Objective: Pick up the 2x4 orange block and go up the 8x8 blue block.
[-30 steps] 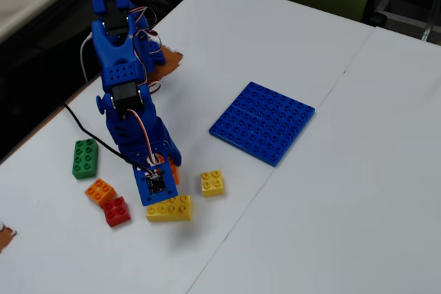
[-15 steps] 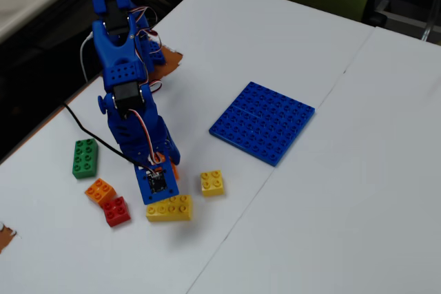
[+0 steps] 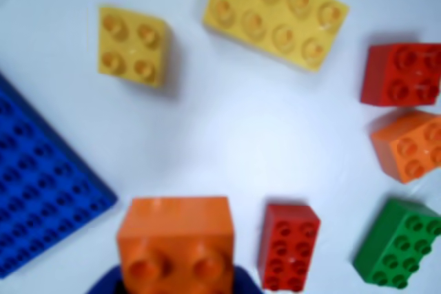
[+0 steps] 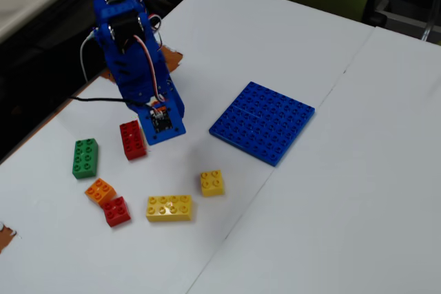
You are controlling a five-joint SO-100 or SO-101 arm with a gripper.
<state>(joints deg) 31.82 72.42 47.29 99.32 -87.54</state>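
Note:
In the wrist view the 2x4 orange block (image 3: 176, 232) fills the bottom centre, end-on, with two studs showing. My gripper (image 3: 177, 284) is shut on it, and blue jaw parts show on both sides of it. The 8x8 blue block (image 3: 41, 184) lies flat at the left edge, a short gap from the orange block. In the fixed view the blue arm's gripper (image 4: 165, 125) hangs low over the table, left of the blue baseplate (image 4: 263, 120). The orange block is hidden behind the gripper there.
A red 2x4 brick (image 3: 288, 246) lies just right of the held block. A green 2x4 (image 3: 400, 242), an orange 2x2 (image 3: 410, 146) and a red 2x2 (image 3: 403, 74) sit at the right. A yellow 2x4 (image 3: 275, 13) and a yellow 2x2 (image 3: 132, 45) lie ahead.

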